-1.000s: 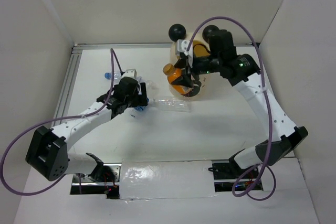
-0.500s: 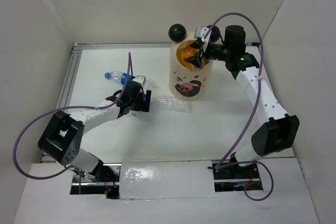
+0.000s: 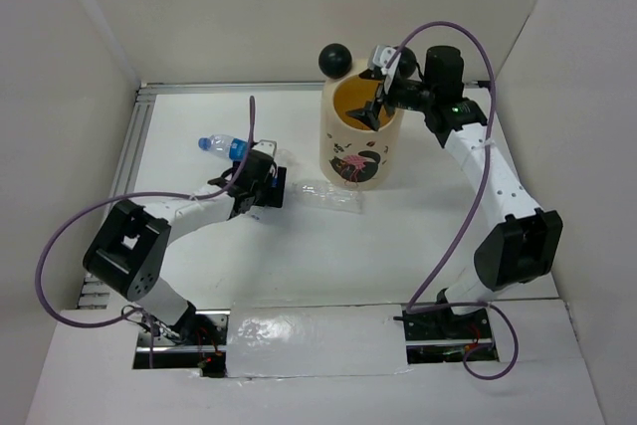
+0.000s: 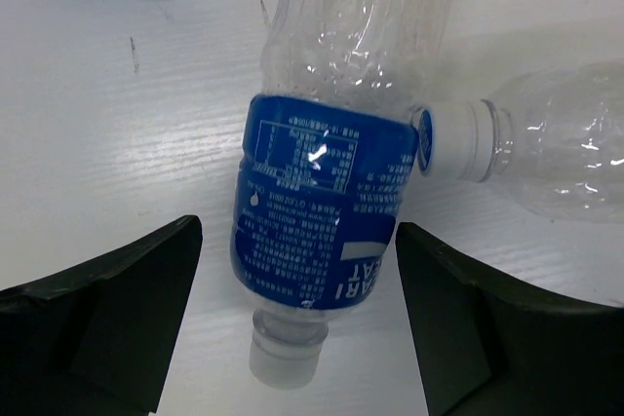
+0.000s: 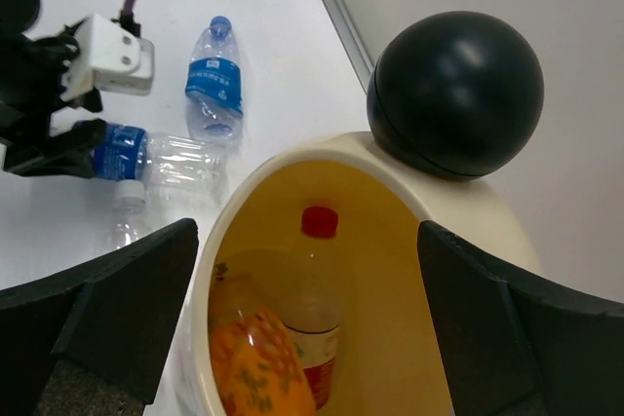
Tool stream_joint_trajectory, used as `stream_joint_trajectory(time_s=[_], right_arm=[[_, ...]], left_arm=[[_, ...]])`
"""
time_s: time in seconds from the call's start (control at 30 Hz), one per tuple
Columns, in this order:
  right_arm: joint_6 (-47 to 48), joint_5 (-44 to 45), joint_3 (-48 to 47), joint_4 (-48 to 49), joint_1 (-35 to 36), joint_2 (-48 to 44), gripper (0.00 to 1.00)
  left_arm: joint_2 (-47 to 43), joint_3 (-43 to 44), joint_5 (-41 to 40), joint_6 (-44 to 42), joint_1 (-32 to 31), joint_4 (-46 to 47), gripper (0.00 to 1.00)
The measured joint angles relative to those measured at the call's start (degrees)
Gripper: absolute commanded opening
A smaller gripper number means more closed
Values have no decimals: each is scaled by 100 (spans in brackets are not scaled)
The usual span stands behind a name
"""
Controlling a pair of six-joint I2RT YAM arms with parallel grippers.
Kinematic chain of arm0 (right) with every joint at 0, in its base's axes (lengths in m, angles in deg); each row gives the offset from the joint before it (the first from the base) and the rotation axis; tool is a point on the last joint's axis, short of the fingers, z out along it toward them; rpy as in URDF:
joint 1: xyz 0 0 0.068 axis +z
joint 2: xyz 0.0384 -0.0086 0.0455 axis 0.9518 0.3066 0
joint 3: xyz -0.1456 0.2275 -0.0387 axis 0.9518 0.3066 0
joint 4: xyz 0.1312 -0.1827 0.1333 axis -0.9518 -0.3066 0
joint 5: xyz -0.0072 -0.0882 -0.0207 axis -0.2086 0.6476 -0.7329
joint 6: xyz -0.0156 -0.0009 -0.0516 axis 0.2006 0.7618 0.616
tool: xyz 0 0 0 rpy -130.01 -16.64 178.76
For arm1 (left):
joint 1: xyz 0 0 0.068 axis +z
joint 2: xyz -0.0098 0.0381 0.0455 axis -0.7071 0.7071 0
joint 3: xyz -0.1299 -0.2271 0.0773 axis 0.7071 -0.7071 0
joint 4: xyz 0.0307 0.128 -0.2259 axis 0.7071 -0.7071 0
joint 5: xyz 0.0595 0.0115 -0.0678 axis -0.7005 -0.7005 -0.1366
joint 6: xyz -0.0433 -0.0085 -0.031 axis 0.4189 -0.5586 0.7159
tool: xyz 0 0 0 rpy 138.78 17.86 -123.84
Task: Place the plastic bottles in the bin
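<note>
The top camera looked steeply down from above and behind the two arms' bases (image 3: 443,325), holding the whole white table (image 3: 398,236) and the tall cream cylindrical bin with black ball ears (image 3: 338,146). The left wrist camera sat close over the tabletop, facing down between the left gripper's (image 4: 297,236) dark fingers (image 4: 97,319) at a clear plastic bottle with a blue label (image 4: 322,211). The right wrist camera hung just above the bin's rim, looking into its yellow inside and beyond to that same bottle, shared by both wrist views.
</note>
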Motion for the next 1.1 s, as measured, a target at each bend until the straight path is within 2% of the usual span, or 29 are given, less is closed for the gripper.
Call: stream_joint_trajectory(time_s=[0.1,0.2,0.37,0.4,0.43,0.47,0.5,0.53,0.6,0.63,0.67,0.73,0.77,0.83,0.97,1.1], right_arm=[[-225,-57,0,-7,-20,-162,100],[-546,-144,0,13,-33,-487,100],[-1086,-249,111,111,-175,-1204,99],[-1180,-251,162,129,-219,-1335,96],[-1274,-254,221,149,-264,-1451,93],[-1368,-243,313,166,-321,-1572,82],[-1440,-232,415,179,-369,-1672,76],[-1510,-199,518,190,-411,-1762,68],[-1606,-138,802,210,-553,-1932,44],[-1639,-92,938,210,-632,-2009,16],[-1681,-26,1091,240,-737,-2090,9],[-1801,127,1429,238,-938,-2256,9],[-1834,195,1626,273,-1054,-2354,16],[-1904,286,1991,234,-1276,-2542,40],[-2009,378,2511,229,-1611,-2826,44],[-2107,380,2835,221,-1799,-3036,49]], left_arm=[[245,205,-57,4,-15,0,93],[525,330,-55,17,-20,-15,89],[890,507,-17,46,-20,-160,65],[885,533,7,52,-31,-181,52],[870,535,2,103,-48,-203,44],[811,527,2,166,-72,-269,34],[713,494,-2,195,-120,-363,16],[555,459,-35,214,-188,-492,13],[22,428,-107,310,-417,-870,8],[-299,442,-125,337,-566,-1029,8],[-638,485,-142,354,-721,-1185,6],[-1276,710,-85,380,-1005,-1493,6],[-1550,914,26,398,-1126,-1641,6],[-1904,1486,299,413,-1241,-1875,6],[-1882,2887,1119,321,-1257,-2063,6],[-1115,4247,1606,223,-1287,-2312,9]])
